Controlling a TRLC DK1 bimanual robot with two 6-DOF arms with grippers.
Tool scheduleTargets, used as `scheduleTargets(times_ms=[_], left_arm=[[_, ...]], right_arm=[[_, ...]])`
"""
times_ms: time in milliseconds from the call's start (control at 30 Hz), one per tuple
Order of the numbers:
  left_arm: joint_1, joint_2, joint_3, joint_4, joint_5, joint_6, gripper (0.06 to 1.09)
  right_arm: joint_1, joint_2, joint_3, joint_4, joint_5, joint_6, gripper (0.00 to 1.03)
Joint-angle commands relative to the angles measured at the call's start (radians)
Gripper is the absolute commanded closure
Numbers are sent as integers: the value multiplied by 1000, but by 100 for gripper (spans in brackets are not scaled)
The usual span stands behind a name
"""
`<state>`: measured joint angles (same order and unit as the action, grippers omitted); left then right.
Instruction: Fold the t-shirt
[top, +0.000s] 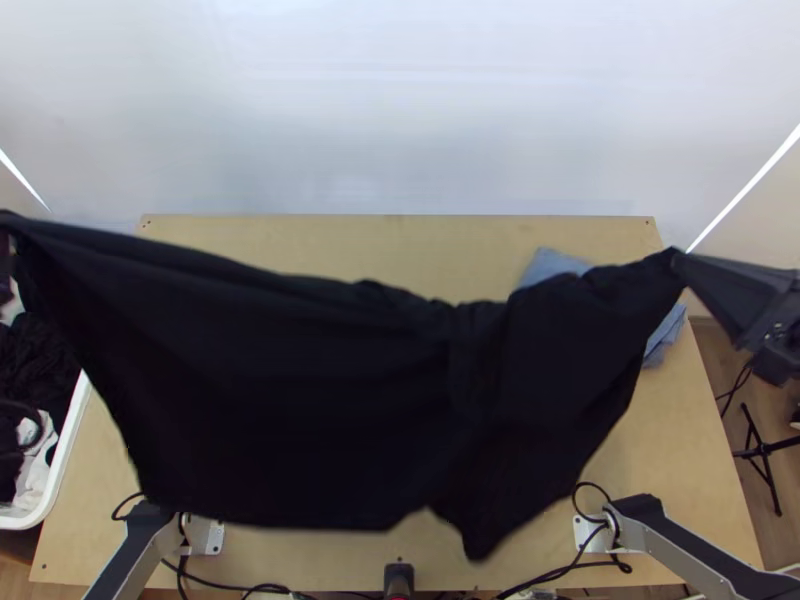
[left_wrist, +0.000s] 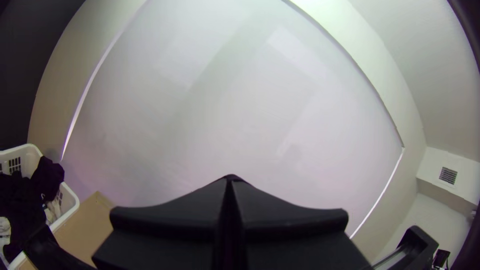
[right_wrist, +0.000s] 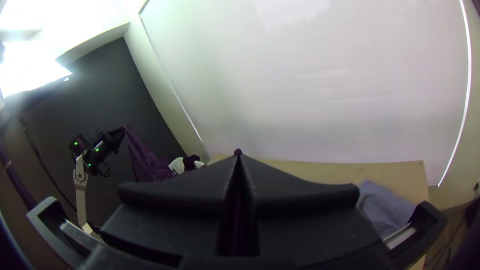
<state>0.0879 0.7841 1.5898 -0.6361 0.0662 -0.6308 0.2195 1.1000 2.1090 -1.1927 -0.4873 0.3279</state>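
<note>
A pale screen (top: 400, 120) rises behind the light wooden bench (top: 300, 245). The black t-shirt (top: 300, 400) hangs unfolded above the bench, drawn out sideways between two pinched corners, its top edge sagging and rippled and its lower part drooping toward the bench's near side. Past the bench's left side stands a white basket (top: 67, 450) with dark and white clothes (top: 35, 350) heaped in it. The left arm (top: 135, 550) has its base at the bench's near left, the right arm (top: 680, 545) at its near right. Toward the bench's far right lies a rumpled blue cloth (top: 548, 265), partly behind the t-shirt.

The left gripper (top: 4, 255) is out beyond the bench's left side, its jaws closed on one upper corner of the t-shirt. The right gripper (top: 680, 262) is by the bench's right side, jaws closed on the other. Black cables (top: 560, 575) run along the bench's near edge.
</note>
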Motion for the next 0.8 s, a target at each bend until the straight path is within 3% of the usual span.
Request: scheduleTargets(times_ms=[0,167,333,500,767], left_arm=[[32,-92,-280,-20,0,16,105],[21,-125,-677,16,34,88,105],[30,-60,-969,237,24,189,105],[15,201,-953,421,20,203,105],[15,682,-703,619,-17,217,105]], right_arm=[[0,-48,-268,36,-2,-43,100],[26,-134,-799,337,-7,-33,100],[58,-86,-1110,627,-4,8,100],[69,107,-1106,792,24,8,100],[44,405,-971,949,73,-32,100]])
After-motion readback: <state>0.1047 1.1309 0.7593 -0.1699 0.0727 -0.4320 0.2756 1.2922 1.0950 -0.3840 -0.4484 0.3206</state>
